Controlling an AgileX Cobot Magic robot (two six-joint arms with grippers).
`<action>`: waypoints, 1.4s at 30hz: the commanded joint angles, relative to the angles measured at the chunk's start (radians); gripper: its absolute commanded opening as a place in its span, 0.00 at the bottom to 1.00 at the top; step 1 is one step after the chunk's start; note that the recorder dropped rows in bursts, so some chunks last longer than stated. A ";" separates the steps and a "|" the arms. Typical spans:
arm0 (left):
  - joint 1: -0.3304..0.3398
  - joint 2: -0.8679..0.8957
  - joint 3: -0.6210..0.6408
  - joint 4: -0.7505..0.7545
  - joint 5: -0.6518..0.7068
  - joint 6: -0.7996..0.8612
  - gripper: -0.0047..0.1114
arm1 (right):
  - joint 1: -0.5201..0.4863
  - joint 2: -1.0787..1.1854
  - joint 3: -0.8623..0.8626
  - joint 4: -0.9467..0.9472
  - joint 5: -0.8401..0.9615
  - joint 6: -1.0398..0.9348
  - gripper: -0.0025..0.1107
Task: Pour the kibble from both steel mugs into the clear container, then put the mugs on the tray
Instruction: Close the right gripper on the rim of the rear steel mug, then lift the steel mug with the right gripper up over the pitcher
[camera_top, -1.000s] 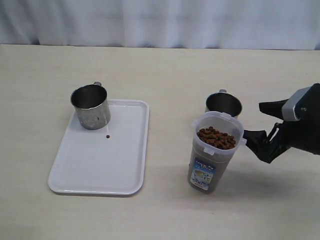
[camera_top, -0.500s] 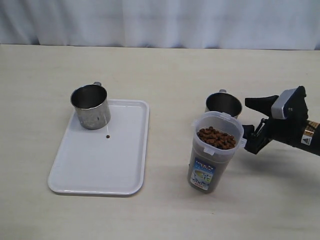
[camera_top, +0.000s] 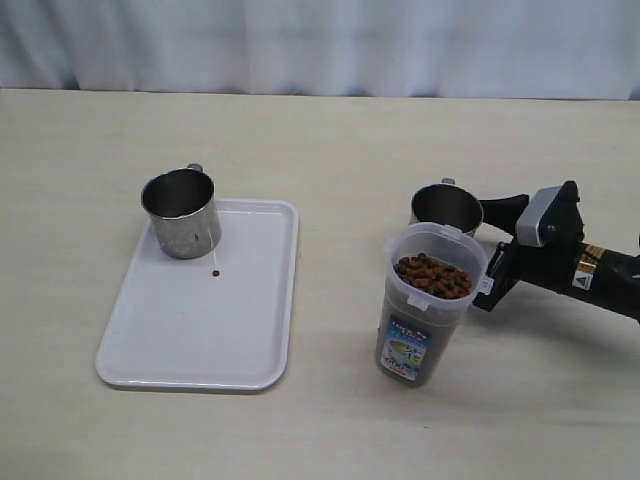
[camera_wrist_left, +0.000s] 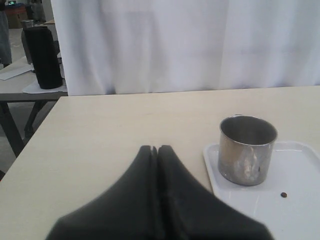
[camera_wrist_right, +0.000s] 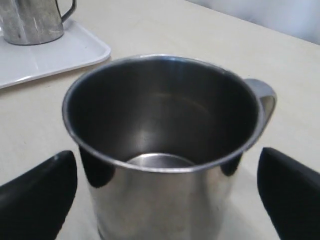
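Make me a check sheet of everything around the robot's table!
Surface: beige table, no spills seen.
Tray: white tray, one loose pellet on it.
Mugs: first mug upright on the tray's far corner; second mug upright on the table behind the clear container, empty.
Container: clear container upright, kibble nearly up to the rim.
Clutter: nothing seen.
Grippers: right gripper open, a finger either side of the second mug; left gripper shut, holding nothing.
Cables: nothing seen.
Surroundings: white curtain behind; another table with a dark object beyond.
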 joint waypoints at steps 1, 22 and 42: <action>0.003 -0.003 0.003 0.002 -0.001 -0.006 0.04 | 0.017 0.001 -0.011 0.040 -0.015 -0.007 0.99; 0.003 -0.003 0.003 0.002 -0.008 -0.006 0.04 | 0.015 -0.034 -0.015 0.027 -0.015 0.061 0.42; 0.003 -0.003 0.003 0.002 -0.001 -0.006 0.04 | 0.015 -0.425 0.003 0.056 -0.015 0.208 0.12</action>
